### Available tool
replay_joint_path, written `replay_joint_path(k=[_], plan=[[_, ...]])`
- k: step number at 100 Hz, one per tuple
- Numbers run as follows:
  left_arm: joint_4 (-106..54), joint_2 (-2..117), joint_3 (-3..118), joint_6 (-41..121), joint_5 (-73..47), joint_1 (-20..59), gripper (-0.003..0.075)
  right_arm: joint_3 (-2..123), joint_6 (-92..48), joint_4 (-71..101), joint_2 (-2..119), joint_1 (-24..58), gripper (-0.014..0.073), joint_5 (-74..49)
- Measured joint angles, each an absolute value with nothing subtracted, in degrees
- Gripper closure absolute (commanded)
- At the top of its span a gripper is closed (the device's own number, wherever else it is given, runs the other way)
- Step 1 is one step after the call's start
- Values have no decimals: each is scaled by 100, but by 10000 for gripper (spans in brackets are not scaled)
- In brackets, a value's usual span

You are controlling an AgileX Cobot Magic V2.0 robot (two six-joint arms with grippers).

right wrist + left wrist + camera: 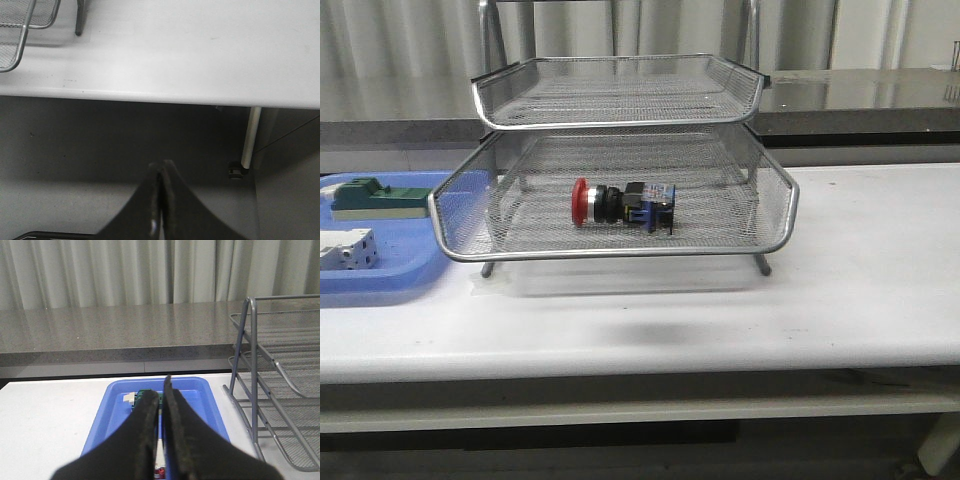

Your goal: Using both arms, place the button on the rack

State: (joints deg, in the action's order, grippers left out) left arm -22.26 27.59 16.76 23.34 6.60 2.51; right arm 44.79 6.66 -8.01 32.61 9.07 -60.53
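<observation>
Button [620, 204] lies on its side in the rack's [620, 255] pulled-out tray; left gripper [162, 390] and right gripper [161, 172] are both pressed together, holding nothing.

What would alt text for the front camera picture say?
A red-headed button lies on its side in the lower pulled-out tray of a silver wire-mesh rack on a white table. A blue tray holding a green block sits at left.
</observation>
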Motion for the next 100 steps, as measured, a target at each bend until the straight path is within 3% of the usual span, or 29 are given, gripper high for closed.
replay_joint_path(k=[57,100], plan=[[-2226,2759,1676,2334,660,251,716,4479,666,-769,3261,907,662,-6029],[-2235,2759,1676,2334,660,251,716,4479,339,964,3820,907,659,-5553]])
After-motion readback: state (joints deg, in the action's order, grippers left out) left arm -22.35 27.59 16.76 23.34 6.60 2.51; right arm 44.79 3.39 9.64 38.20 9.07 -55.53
